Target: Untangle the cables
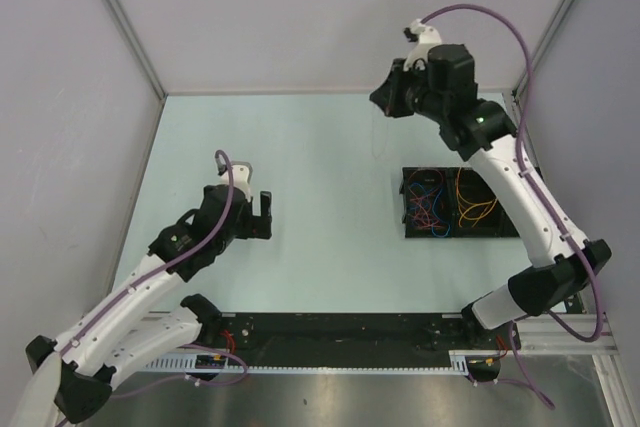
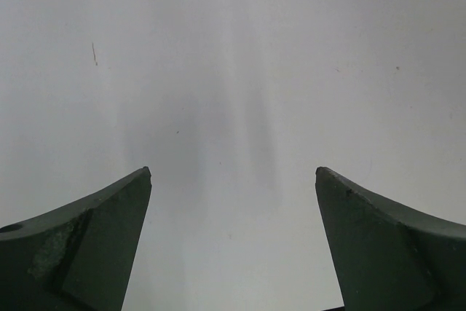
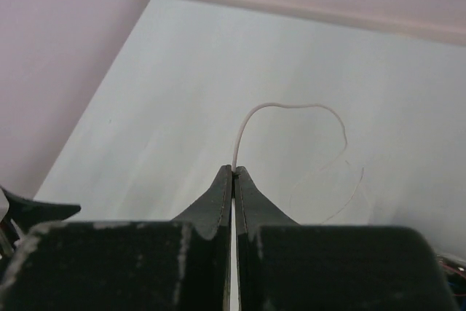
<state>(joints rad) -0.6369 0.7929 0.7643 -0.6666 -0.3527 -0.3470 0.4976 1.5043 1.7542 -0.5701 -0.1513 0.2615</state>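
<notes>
Cables (image 1: 450, 205): the red, blue and orange ones lie heaped in a black tray (image 1: 440, 234), below the right gripper (image 3: 233, 170) and back towards its arm's base, well apart from it. They lie in separate compartments, red and blue on one side, orange on the other.

One pale cable (image 3: 291, 105) is out of the tray. The right gripper has its jaws pressed together on one end of it. From the fingertips the cable rises, arcs away ahead of the hand and droops, its free end hanging clear above the table (image 1: 320, 147).

Judgement: the hand is held high and beyond the tray so that the full length hangs free of the heap. That would show whether this strand is separated before it is set down.

The left gripper (image 2: 233, 172) stands fully spread and holds nothing. Only bare table shows between and beneath its fingers. The tray lies well off to its right, and no cable is near it.

Judgement: the left hand is parked wide, ready either to receive the hanging end or to go to the tray.
</notes>
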